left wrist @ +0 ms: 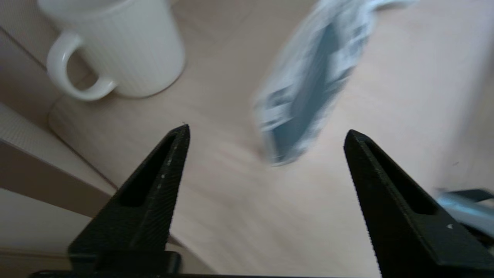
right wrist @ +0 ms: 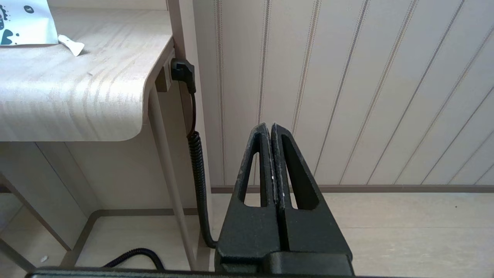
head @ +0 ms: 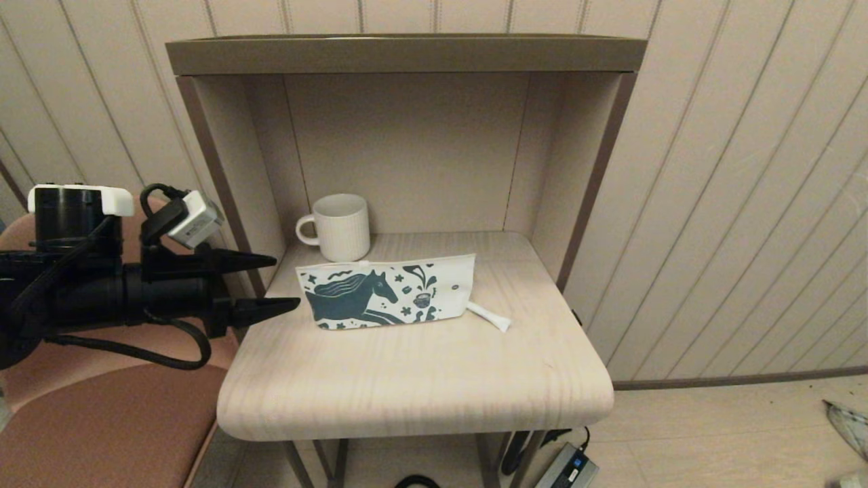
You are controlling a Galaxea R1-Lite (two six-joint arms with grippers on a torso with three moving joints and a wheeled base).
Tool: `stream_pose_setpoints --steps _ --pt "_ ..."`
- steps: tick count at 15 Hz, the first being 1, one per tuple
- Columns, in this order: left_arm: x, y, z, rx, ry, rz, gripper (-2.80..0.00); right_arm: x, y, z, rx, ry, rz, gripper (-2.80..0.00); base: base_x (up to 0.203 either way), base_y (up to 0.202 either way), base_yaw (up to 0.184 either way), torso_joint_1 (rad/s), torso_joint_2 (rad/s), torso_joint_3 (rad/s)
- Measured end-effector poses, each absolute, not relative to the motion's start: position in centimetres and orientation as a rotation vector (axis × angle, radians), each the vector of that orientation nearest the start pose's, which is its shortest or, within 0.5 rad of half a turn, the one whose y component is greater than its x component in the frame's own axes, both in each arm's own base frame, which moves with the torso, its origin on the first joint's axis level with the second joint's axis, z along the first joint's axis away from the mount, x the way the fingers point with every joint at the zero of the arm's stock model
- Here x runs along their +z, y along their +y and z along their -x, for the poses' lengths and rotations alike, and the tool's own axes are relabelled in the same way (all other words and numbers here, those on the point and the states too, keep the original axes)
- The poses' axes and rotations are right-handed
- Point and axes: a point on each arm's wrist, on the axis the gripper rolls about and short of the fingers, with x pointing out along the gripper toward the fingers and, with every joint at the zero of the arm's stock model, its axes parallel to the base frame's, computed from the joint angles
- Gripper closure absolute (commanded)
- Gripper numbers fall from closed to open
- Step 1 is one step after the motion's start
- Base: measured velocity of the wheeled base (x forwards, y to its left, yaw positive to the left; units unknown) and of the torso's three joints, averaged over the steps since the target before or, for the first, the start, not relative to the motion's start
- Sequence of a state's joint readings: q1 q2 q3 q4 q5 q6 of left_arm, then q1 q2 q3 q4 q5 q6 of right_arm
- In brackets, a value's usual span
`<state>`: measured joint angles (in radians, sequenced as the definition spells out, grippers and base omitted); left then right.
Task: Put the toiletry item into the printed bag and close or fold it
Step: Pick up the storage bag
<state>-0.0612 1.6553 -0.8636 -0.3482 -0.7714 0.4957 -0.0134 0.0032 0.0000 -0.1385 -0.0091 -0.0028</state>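
The printed bag (head: 388, 291) stands upright on the wooden table (head: 420, 379), its dark teal horse facing right; it shows blurred in the left wrist view (left wrist: 308, 85) and at a corner of the right wrist view (right wrist: 23, 23). The toiletry item (head: 489, 316), a small white stick with a flared end, pokes out from under the bag's right end (right wrist: 71, 44). My left gripper (head: 279, 281) hovers open just left of the bag at the table's left edge (left wrist: 266, 133), holding nothing. My right gripper (right wrist: 271, 127) is shut and empty, parked low to the right of the table, out of the head view.
A white ribbed mug (head: 338, 227) stands behind the bag in the alcove (left wrist: 115, 46). Alcove side walls (head: 230, 169) flank the table. A pink chair (head: 102, 420) sits below my left arm. A coiled black cable (right wrist: 197, 162) hangs by the table's right leg.
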Motion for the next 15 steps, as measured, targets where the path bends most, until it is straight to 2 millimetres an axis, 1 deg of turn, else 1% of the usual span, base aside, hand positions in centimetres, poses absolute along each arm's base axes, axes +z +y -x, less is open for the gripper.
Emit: stream_pose_setpoints --steps 2,4,7,9,15 --pt "17.6 -3.1 -29.9 -0.927 0.233 -0.285 -2.80 9.0 0.0 2.3 -0.023 -0.135 0.003 0.00 0.000 0.000 0.000 0.000 0.00 0.000" --pt "17.3 -3.0 -30.7 -0.959 0.234 -0.267 -2.80 9.0 0.0 2.3 -0.023 -0.135 0.004 0.00 0.000 0.000 0.000 0.000 0.00 0.000" --pt "16.9 -3.0 -30.9 -1.014 0.246 -0.233 -2.80 9.0 0.0 2.3 -0.023 -0.135 0.004 0.00 0.000 0.000 0.000 0.000 0.00 0.000" --pt "17.0 -3.2 -31.0 -1.027 0.246 -0.230 -2.80 9.0 0.0 2.3 -0.023 -0.135 0.004 0.00 0.000 0.000 0.000 0.000 0.00 0.000" --pt "18.0 -6.7 -31.0 -1.135 0.269 -0.234 -2.80 9.0 0.0 2.3 -0.023 -0.135 0.005 0.00 0.000 0.000 0.000 0.000 0.00 0.000"
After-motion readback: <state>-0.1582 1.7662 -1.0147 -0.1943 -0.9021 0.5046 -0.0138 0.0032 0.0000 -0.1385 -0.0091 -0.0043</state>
